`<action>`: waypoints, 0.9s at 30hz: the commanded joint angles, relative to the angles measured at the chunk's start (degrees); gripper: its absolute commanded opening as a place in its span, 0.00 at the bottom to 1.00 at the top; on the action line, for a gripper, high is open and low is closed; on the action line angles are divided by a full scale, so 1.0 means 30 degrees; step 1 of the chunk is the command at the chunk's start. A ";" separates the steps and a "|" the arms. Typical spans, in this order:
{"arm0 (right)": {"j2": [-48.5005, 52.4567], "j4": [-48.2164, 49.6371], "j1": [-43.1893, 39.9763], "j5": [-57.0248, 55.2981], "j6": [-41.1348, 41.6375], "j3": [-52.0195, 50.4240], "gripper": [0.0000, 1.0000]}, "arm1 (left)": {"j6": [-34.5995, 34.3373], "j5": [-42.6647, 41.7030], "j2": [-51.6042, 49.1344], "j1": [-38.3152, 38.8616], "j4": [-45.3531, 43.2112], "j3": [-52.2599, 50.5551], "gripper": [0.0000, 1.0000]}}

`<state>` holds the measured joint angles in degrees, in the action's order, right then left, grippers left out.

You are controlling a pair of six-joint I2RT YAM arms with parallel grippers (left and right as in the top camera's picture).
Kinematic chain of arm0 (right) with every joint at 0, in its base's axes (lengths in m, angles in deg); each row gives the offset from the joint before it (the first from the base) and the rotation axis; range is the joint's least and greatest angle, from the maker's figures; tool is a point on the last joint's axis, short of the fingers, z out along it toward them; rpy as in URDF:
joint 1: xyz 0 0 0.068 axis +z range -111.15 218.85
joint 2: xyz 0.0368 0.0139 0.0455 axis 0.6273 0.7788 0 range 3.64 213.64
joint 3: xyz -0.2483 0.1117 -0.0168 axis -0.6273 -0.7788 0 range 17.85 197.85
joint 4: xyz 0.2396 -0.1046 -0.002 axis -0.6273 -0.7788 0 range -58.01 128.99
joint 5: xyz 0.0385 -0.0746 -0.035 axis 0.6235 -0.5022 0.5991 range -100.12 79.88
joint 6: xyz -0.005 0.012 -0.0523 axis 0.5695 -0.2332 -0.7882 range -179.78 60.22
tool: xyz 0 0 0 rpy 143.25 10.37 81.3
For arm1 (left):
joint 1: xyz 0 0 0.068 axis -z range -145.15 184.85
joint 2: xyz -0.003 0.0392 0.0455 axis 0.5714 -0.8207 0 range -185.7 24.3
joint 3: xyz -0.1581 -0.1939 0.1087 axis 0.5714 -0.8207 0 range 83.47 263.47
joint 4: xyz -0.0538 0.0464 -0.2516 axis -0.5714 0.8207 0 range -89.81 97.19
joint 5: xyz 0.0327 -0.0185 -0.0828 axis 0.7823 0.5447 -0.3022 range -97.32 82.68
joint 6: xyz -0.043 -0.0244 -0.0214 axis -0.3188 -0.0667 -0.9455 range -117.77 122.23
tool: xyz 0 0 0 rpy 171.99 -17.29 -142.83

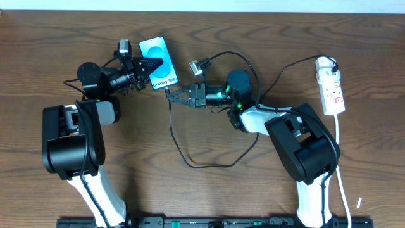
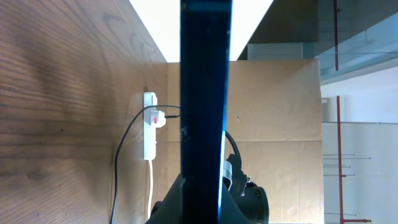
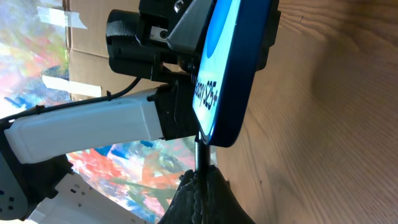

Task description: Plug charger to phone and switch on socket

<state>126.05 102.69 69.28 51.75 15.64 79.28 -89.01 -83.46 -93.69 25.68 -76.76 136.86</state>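
Clamping phone (image 1: 158, 52), left claw (image 1: 150, 65) outstretched, right claw (image 1: 172, 95) pinching charger (image 1: 171, 123) against it

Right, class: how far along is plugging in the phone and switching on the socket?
Done: left gripper grips the phone. In hand: right gripper, shut on the charger connector, holds it at the phone's bottom edge; seating unclear. Left: the socket switch, with no gripper near.
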 commanded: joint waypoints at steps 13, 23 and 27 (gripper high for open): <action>0.0073 -0.0029 -0.0117 0.0000 0.0131 0.0124 0.01 | 0.0474 -0.0117 0.0240 -0.0044 -0.0248 0.0277 0.07; 0.0080 -0.0022 -0.0109 0.0248 0.0634 0.0124 0.01 | 0.0474 -0.0109 0.0240 -0.0044 -0.0240 0.0277 0.07; 0.0080 -0.0022 -0.0117 0.0240 0.0634 0.0124 0.01 | 0.0466 -0.0109 0.0240 -0.0044 -0.0248 0.0277 0.08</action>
<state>126.05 102.65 69.28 52.08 17.19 79.28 -89.01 -83.46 -93.69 25.68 -76.76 136.86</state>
